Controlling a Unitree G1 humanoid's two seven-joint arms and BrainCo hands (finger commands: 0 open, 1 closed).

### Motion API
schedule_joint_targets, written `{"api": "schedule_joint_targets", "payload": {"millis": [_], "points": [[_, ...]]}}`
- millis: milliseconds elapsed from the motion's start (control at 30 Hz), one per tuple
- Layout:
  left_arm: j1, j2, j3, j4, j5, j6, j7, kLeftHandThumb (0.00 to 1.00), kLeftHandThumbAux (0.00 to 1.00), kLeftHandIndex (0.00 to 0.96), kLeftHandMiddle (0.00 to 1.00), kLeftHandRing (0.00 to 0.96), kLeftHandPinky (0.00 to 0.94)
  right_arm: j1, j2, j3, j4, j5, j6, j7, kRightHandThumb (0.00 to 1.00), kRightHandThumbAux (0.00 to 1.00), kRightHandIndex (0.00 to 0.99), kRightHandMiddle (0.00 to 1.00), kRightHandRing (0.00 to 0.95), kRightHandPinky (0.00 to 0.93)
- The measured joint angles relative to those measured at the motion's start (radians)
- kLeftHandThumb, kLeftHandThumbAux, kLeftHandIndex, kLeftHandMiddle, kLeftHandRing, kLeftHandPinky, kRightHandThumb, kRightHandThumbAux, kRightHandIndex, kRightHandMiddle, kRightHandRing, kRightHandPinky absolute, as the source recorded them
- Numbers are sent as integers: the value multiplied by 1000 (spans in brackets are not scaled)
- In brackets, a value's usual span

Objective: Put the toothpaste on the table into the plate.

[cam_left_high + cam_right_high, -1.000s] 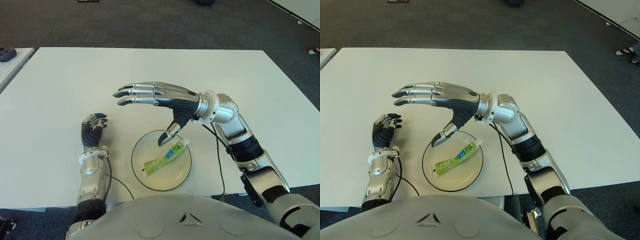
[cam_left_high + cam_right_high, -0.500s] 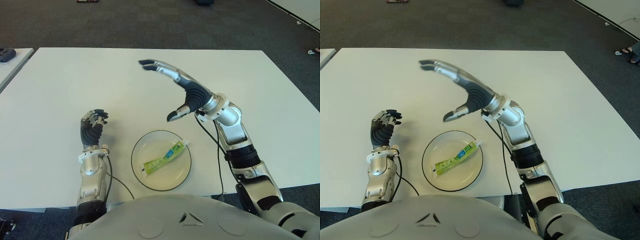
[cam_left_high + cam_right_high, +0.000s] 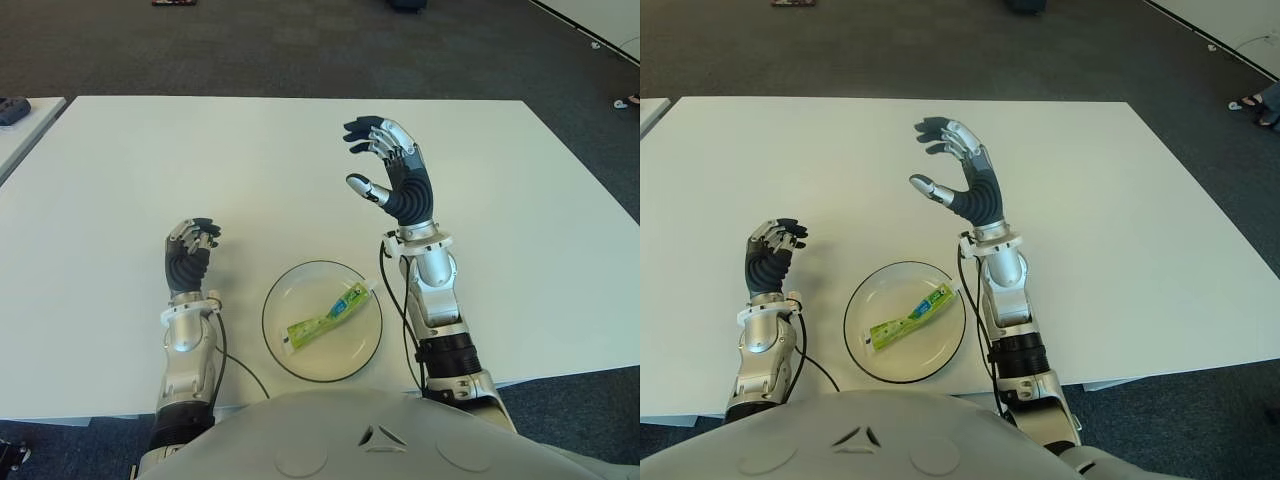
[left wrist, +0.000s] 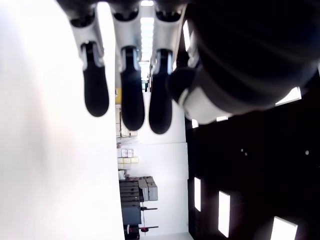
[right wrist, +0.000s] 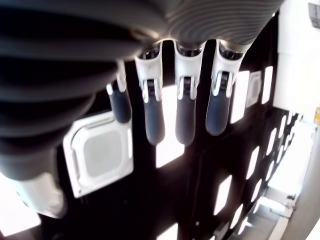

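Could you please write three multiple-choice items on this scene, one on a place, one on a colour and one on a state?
1. Where does the toothpaste lie?
A. In the plate
B. On the bare table beside the left hand
C. In the right hand

2. What colour is most of the toothpaste tube?
A. Red
B. Green
C. Black

3. What state is the right hand in?
A. Closed around the tube
B. Flat on the table
C. Raised and open, holding nothing

Answers: 1 A, the tube lies inside the plate's rim. 2 B, its body is green, with a white end. 3 C, its fingers are spread above the table beyond the plate.
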Motion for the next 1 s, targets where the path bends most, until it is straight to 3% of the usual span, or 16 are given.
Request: {"api": "schedule_joint_targets", "payload": {"millis": [400, 833, 1000], "points": [[-3, 10, -2, 5, -2, -12, 0, 705, 718, 427, 485, 481, 477, -2, 42, -91, 197, 180, -23, 42, 186, 628, 314, 390, 369, 358], [-19, 16, -9, 47, -1, -76, 0, 706, 718, 427, 492, 496, 492, 49, 46, -119, 267, 155, -41, 15, 166, 605, 313, 393, 403, 422], [-21, 18, -14, 48, 0, -83, 0, 706, 718, 427, 491, 494, 493, 38, 36, -152, 376, 153, -52, 5, 169, 651, 315, 397, 418, 426]]}}
